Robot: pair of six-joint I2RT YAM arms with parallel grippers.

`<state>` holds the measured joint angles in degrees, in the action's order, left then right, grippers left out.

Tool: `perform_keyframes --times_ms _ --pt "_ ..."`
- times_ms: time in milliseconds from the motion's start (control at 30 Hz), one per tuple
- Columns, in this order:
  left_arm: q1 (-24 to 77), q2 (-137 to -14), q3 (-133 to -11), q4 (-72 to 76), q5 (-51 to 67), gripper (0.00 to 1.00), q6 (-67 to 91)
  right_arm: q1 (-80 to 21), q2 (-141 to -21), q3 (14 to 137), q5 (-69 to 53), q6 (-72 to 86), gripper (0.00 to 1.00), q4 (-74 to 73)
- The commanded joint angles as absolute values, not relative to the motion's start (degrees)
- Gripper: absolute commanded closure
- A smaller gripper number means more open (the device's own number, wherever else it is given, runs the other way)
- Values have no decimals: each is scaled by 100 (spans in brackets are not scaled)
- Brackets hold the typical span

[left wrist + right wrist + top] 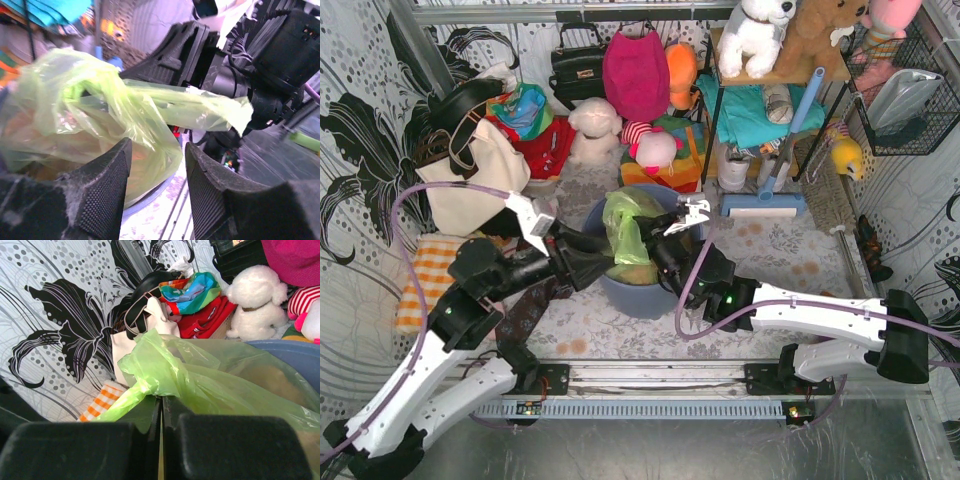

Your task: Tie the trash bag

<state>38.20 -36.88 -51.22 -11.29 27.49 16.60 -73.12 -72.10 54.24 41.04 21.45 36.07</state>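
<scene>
The lime-green trash bag (pixel 628 228) sits in a blue-grey round bin (pixel 645 298) at the table's middle, with brownish paper showing through it. My right gripper (pixel 658 252) reaches in from the right and is shut on a twisted strand of the bag's top (pixel 150 385); its jaws (pixel 161 404) are pressed together with plastic pinched at the tips. My left gripper (pixel 603 268) is at the bin's left rim with its jaws open (pixel 157 167). The bag's side (pixel 100 115) bulges just beyond and between its fingertips (pixel 107 190). A stretched strand (pixel 210 107) runs from the bag to the right gripper.
A white tote bag (pixel 470 178) leans at the left, and an orange checked cloth (pixel 423 275) lies below it. Plush toys (pixel 595 125), a black handbag (pixel 578 62) and a pink bag (pixel 635 70) crowd the back. A blue brush (pixel 765 203) lies right of the bin.
</scene>
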Motion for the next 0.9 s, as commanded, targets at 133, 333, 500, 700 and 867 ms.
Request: perform_keyframes --times_ms 133,333,500,700,867 --pt "3841 -3444 -5559 -1618 960 53 991 -7277 -6975 5362 3988 2225 100 3846" --pt "3830 -3727 -5467 -1204 475 49 981 -7281 -6918 5353 3956 2250 100 3816" --pt "3782 -4105 -5366 -840 306 48 810 -7277 -6930 5369 3908 2265 100 3805" --pt "3498 -4263 -5273 -268 615 48 878 -7278 -6930 5388 3894 2276 100 3746" --pt "3374 -4380 -5292 -105 714 48 707 -7277 -6935 5388 3863 2293 100 3725"
